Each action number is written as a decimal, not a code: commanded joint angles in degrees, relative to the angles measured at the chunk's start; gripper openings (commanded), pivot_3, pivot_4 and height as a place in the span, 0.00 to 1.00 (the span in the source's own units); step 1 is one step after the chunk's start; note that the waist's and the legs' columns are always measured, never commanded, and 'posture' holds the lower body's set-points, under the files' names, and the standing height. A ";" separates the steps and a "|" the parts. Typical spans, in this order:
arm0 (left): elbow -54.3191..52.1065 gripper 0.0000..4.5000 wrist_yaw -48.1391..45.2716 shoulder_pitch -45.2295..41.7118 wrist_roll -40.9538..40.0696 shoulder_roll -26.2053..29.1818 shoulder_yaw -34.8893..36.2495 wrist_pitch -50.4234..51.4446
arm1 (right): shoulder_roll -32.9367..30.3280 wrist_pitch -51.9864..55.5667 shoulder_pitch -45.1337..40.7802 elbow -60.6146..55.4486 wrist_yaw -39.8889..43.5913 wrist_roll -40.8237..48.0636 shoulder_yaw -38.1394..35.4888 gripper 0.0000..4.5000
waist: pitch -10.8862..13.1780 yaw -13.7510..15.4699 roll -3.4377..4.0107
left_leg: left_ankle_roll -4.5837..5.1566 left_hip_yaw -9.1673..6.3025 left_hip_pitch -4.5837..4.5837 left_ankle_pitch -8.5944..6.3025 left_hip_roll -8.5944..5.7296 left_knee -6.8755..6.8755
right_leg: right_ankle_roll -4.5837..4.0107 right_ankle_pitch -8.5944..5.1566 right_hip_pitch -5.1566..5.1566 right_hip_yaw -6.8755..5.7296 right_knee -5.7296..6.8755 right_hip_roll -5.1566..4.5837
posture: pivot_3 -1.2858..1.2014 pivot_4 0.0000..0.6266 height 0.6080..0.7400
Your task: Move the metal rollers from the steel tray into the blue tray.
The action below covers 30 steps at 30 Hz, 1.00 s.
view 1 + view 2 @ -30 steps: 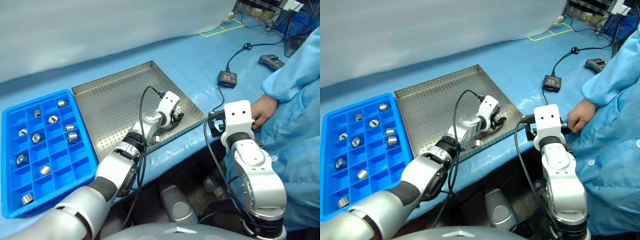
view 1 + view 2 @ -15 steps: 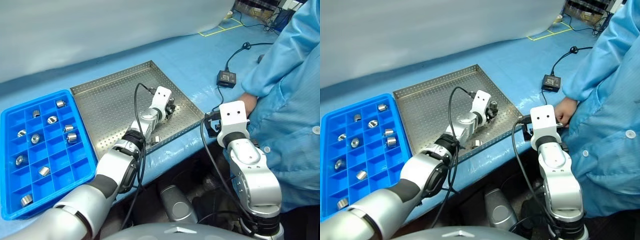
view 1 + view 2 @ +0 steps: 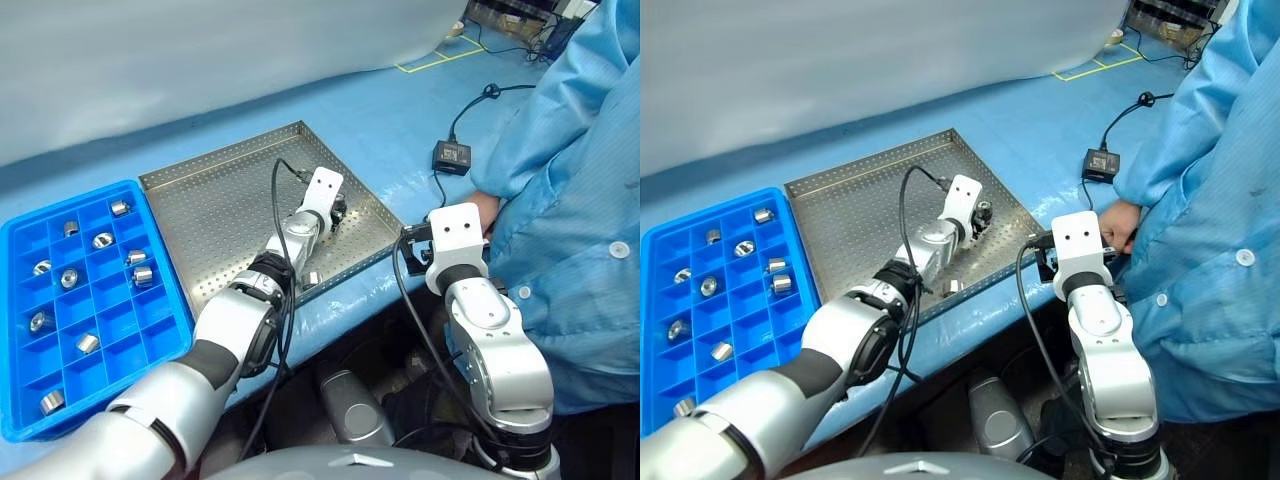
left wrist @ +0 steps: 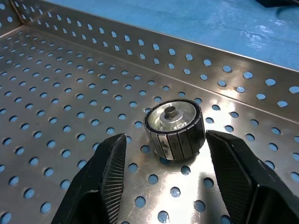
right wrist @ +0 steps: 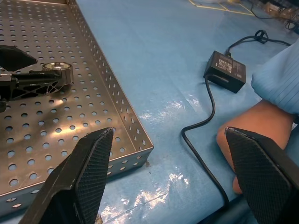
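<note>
Standing roller (image 4: 174, 129), hole upward

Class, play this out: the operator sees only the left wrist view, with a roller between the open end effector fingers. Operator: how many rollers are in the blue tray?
Observer: Ten rollers sit in cells of the blue tray, by my count.
Operator: Any more in the steel tray?
Observer: A second roller lies near its front rim.
Operator: And the right end effector?
Observer: Open, empty, off the tray's corner near a person's hand.
</note>
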 commanded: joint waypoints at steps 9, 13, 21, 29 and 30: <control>1.56 0.37 -0.77 -2.47 0.36 -2.10 1.55 0.03 | 0.51 -2.75 -0.23 -1.29 -0.64 -0.74 0.42 0.91 | 0.01 -0.72 -0.01 | 0.00 0.02 0.01 0.00 0.00 0.00 | 0.01 0.01 0.00 0.02 0.00 0.00 | 0.31 0.24 1.00; 1.43 0.17 -1.54 -2.67 0.59 -1.93 1.44 -0.27 | 0.59 -3.20 -0.20 -1.11 -0.62 -0.71 0.42 0.91 | 0.01 -0.73 -0.01 | 0.00 0.03 0.00 0.00 0.00 0.01 | 0.02 0.01 0.00 0.02 0.00 -0.01 | 0.31 0.24 1.00; 0.95 0.17 -2.40 -2.04 -0.32 -1.11 2.74 -1.25 | 0.48 -4.04 -0.71 0.03 -0.46 -0.75 1.00 0.91 | 0.01 -0.67 -0.02 | 0.00 0.04 0.01 0.00 0.00 0.00 | 0.03 0.01 0.00 0.03 0.01 -0.01 | 0.32 0.24 1.00; -20.84 0.17 -25.37 5.94 -3.56 8.22 0.34 4.99 | 4.19 -1.89 -1.13 -0.37 5.53 6.60 2.53 0.91 | 0.03 -0.89 -0.03 | 0.00 0.08 0.09 0.00 0.03 -0.06 | 0.02 0.02 -0.03 0.18 0.05 0.05 | 0.34 0.24 1.00; -27.28 0.17 -29.18 9.00 -3.76 10.53 -1.14 7.43 | 4.25 -1.46 -1.11 -0.27 6.56 7.65 2.68 0.91 | 0.02 -1.21 -0.02 | 0.00 0.13 0.13 0.00 0.04 -0.07 | 0.02 0.02 -0.03 0.23 0.07 0.06 | 0.34 0.24 1.00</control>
